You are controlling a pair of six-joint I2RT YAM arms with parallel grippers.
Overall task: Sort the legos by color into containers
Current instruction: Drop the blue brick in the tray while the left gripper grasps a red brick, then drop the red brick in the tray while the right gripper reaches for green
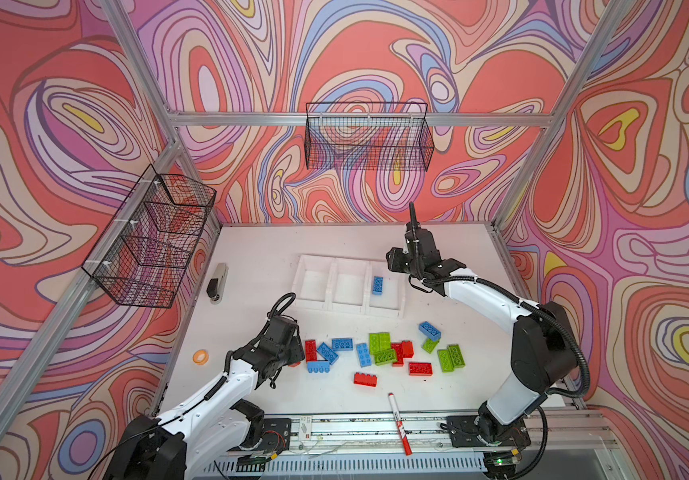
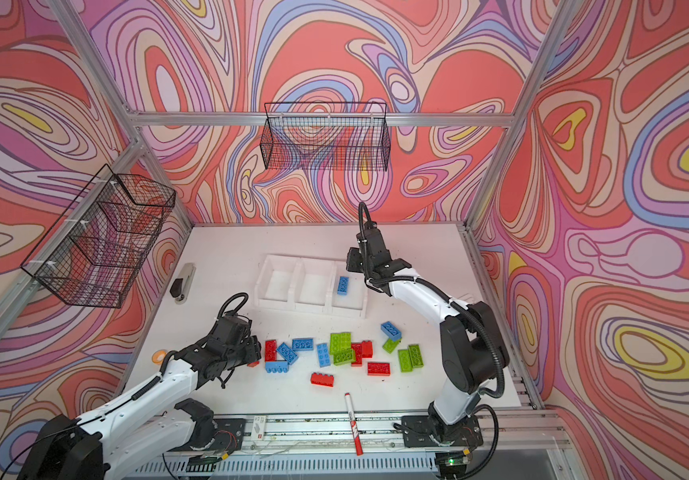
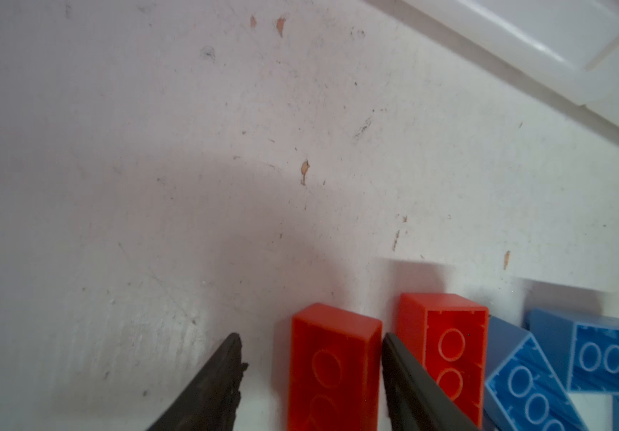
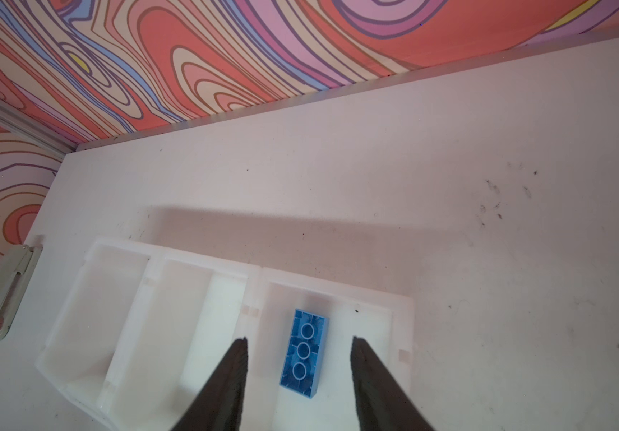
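Three white bins point(image 1: 331, 291) stand joined in a row. The light blue bricks point(image 1: 363, 354) number six: one in the right bin and five loose on the surface point(image 1: 251, 257). The red bricks point(image 1: 364, 379) come to six, one of them at the left edge of the pile and mostly hidden in both top views. The lime green bricks point(image 1: 444, 360) look like six, though several lie pressed together, so that count is unsure. There are two black wire mesh baskets point(image 1: 369, 137), one marker pen point(image 1: 398, 424), one stapler point(image 1: 218, 282), one roll of orange tape point(image 1: 200, 356) and two robot arms point(image 1: 496, 299).
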